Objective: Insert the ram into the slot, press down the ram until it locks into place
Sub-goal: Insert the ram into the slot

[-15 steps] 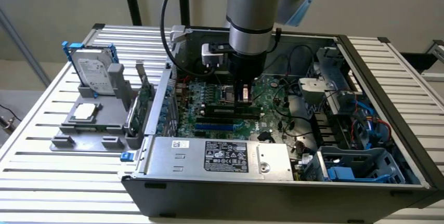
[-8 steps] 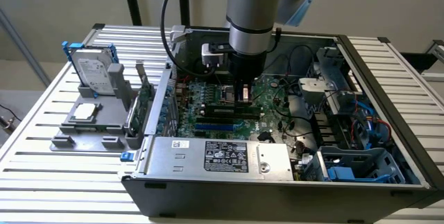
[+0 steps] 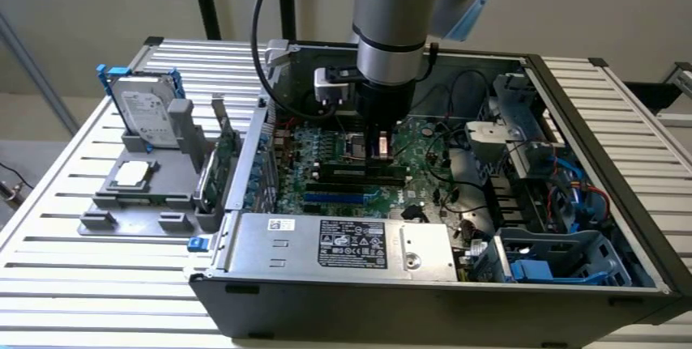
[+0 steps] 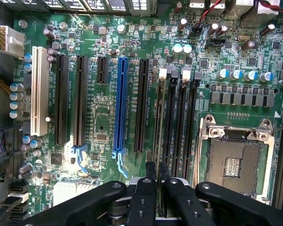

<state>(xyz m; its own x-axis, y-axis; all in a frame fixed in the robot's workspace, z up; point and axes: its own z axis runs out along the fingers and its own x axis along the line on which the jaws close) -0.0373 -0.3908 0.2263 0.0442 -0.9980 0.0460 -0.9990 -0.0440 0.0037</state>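
power supply (image 3: 340, 244) nearest | gripper (image 4: 158, 173) closed to a thin gap, pinching ram (image 4: 159, 122) edge-on along slot (image 4: 162, 108) farthest from CPU socket (image 4: 233, 162); seated or not, cannot tell | open case (image 3: 433, 308) on slatted metal table (image 3: 65, 284) | plain beige wall (image 3: 87, 1) behind

The exterior view looks down slantwise into the open computer case (image 3: 433, 304). The wrist view faces straight down, close above its motherboard (image 4: 101, 117), seen in both.
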